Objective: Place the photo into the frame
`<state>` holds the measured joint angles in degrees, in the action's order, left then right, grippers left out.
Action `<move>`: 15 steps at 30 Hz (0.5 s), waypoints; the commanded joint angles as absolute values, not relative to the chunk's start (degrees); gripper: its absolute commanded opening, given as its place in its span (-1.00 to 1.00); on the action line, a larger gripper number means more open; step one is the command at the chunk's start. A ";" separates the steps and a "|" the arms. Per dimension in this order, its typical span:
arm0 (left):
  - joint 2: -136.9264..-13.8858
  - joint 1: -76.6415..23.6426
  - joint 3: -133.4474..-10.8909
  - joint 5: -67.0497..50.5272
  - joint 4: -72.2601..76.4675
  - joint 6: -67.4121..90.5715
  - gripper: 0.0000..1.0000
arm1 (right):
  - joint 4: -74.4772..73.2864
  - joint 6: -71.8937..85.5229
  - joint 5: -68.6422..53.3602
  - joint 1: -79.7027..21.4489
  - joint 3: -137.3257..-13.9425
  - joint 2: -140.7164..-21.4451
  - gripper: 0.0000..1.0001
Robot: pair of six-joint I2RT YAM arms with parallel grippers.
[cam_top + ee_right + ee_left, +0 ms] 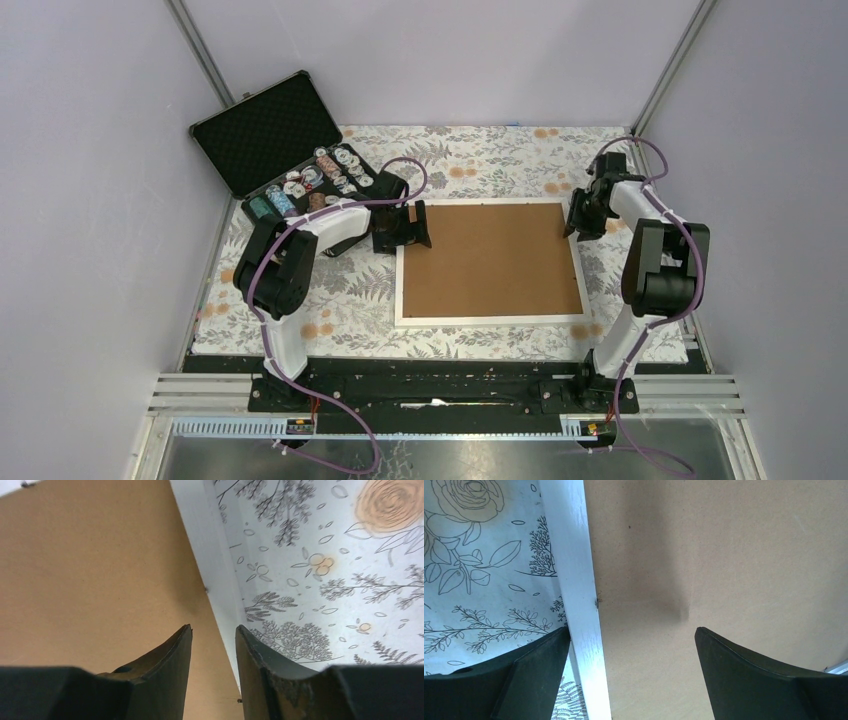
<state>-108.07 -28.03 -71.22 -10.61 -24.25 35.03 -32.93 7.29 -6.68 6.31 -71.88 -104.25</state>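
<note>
Hidden: the photo is not seen in any view. A brown backing board (490, 260) fills the opening of the frame (490, 321), so what lies under it cannot be told. Both wrist views are cut off to one rail strip plus board. Small dark marks on the rail's inner edge are too small to identify.

Edges/room: the frame lies flat at desk (350, 300) centre, on a floral cloth. Cloth margin is bare along the near and far rails. An open chip case (270, 130) sits far-left, near the frame's corner.

Arms: the left end effector (408, 234) is at the far-left corner, pointing down. Its jaws are spread wide and straddle the left rail, w/ one finger over cloth and one over board. The right end effector (579, 218) is at the far-right corner w/ the elbow raised. Its jaws are partly spread w/ a narrow gap over the right rail's inner edge, nothing pinched. Contact w/ the frame cannot be told.
</note>
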 commanded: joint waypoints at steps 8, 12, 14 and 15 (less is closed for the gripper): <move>-108.48 -28.65 -72.25 -13.98 -22.80 36.24 0.98 | -33.51 3.91 -8.53 9.67 -78.06 -107.69 -0.09; -108.48 -28.65 -72.25 -13.76 -22.85 36.13 0.97 | -32.73 4.06 -9.20 9.67 -79.65 -109.76 -0.15; -108.50 -28.61 -72.25 -13.88 -22.83 36.13 0.98 | -33.34 3.75 -9.47 9.67 -80.26 -110.72 -0.18; -108.47 -28.57 -72.27 -13.89 -22.77 36.12 0.97 | -33.53 3.63 -9.31 9.67 -80.12 -111.00 -0.18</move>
<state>-108.12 -28.03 -71.22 -10.63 -24.27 35.00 -32.71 4.93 -7.84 9.87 -77.65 -109.69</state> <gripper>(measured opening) 0.987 0.416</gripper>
